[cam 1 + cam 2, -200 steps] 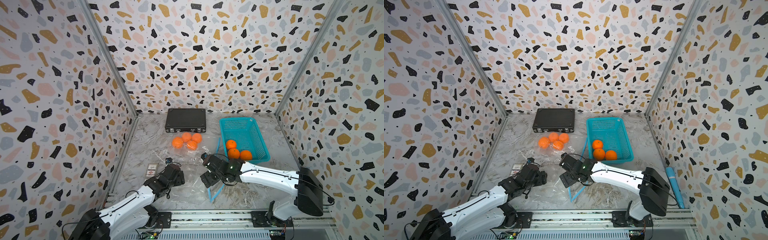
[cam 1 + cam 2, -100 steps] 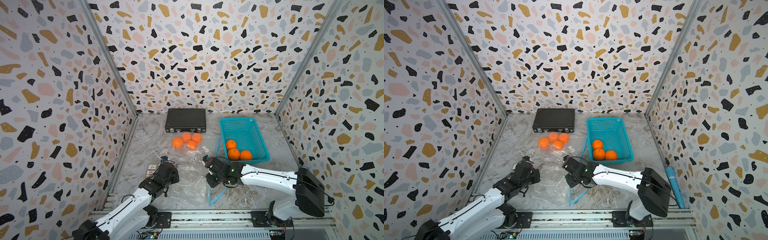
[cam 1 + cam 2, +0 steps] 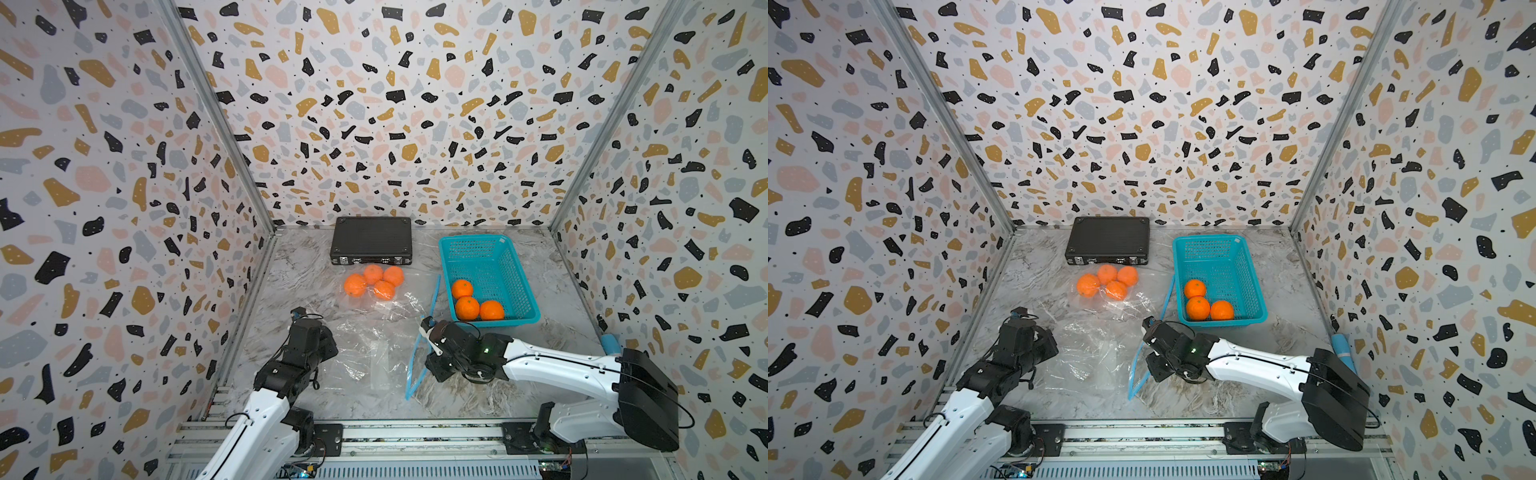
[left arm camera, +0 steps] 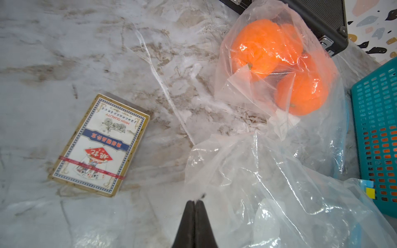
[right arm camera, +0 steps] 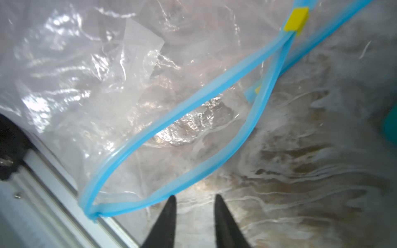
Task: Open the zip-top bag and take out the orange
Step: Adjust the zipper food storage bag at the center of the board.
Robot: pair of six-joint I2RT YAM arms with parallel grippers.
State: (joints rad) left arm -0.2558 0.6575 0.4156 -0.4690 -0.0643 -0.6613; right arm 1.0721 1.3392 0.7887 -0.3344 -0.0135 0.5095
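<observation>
Four oranges (image 3: 374, 282) are sitting bunched in the far end of the clear zip-top bag (image 3: 374, 349), just beside the black case (image 3: 371, 239), while I am working both arms at the near end of the surface (image 3: 299, 274). I am holding the left gripper (image 4: 195, 201) with its jaws pressed together at the bag's crumpled edge; I cannot tell whether any film is caught between them. The right gripper (image 5: 195, 196) is hovering with its jaws apart and empty, just beside the blue zip strip (image 5: 193, 101), which is gaping in a loop out from the yellow slider (image 5: 296, 18). I am judging the film thin, limp and slippery, likely to bunch rather than lift cleanly, so the stiffer strip is looking like the best place to pinch. The fruit is looking firm and prone to rolling; I am expecting to take one across its middle. Three loose oranges (image 3: 473, 301) are lying in the teal basket (image 3: 471, 237).
</observation>
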